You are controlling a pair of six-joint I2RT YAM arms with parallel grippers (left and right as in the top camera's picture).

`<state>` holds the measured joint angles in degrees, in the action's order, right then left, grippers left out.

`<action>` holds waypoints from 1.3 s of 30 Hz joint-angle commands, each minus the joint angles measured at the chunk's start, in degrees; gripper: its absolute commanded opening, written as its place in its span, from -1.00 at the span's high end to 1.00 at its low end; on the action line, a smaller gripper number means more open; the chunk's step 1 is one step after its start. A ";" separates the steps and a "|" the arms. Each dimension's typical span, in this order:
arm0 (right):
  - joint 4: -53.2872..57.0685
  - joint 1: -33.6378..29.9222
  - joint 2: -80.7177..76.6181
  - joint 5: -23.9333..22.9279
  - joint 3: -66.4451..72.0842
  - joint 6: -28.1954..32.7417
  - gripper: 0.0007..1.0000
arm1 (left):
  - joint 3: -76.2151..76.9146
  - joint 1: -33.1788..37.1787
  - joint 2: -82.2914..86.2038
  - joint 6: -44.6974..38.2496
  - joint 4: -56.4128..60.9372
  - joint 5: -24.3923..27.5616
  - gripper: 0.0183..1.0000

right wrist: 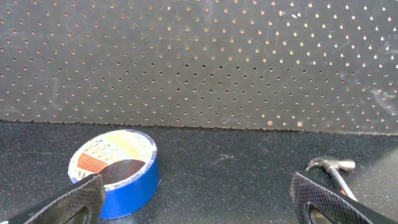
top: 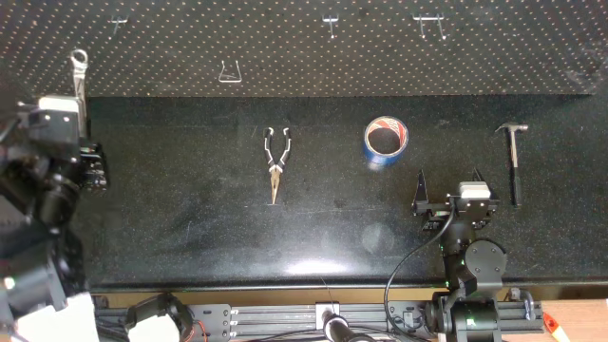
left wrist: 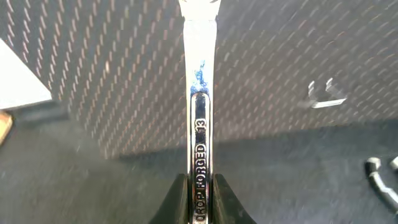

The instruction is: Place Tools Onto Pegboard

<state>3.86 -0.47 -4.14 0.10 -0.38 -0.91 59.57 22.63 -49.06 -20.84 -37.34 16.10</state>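
Desk [top: 190,209], dark: pliers [top: 276,161] at centre, blue-edged tape roll [top: 386,141] to their right, hammer [top: 514,161] far right, all lying well apart. Pegboard [top: 380,57] behind the desk, with wire hooks [top: 229,73] along it. Wrench [top: 78,71]: upright before the pegboard's left end, its shank clamped in the left hand [left wrist: 200,202]. Right hand [top: 448,190]: low over the desk, facing the pegboard, fingers wide apart, nearer the arm's base than tape and hammer.
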 commanded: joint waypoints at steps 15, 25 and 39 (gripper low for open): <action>0.39 -0.09 0.17 0.33 0.15 0.81 -0.93 | -26.84 -1.64 7.43 2.49 28.30 -0.48 0.99; 0.39 -0.09 0.17 0.33 0.15 0.81 -0.93 | -26.73 1.46 -2.03 10.14 42.60 0.13 0.99; 0.39 -0.09 0.17 0.35 0.15 0.81 -0.93 | -22.49 -1.03 -11.10 10.12 44.48 4.98 0.98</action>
<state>3.86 -0.47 -4.14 0.10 -0.38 -0.91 33.89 22.33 -58.94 -11.62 6.09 18.83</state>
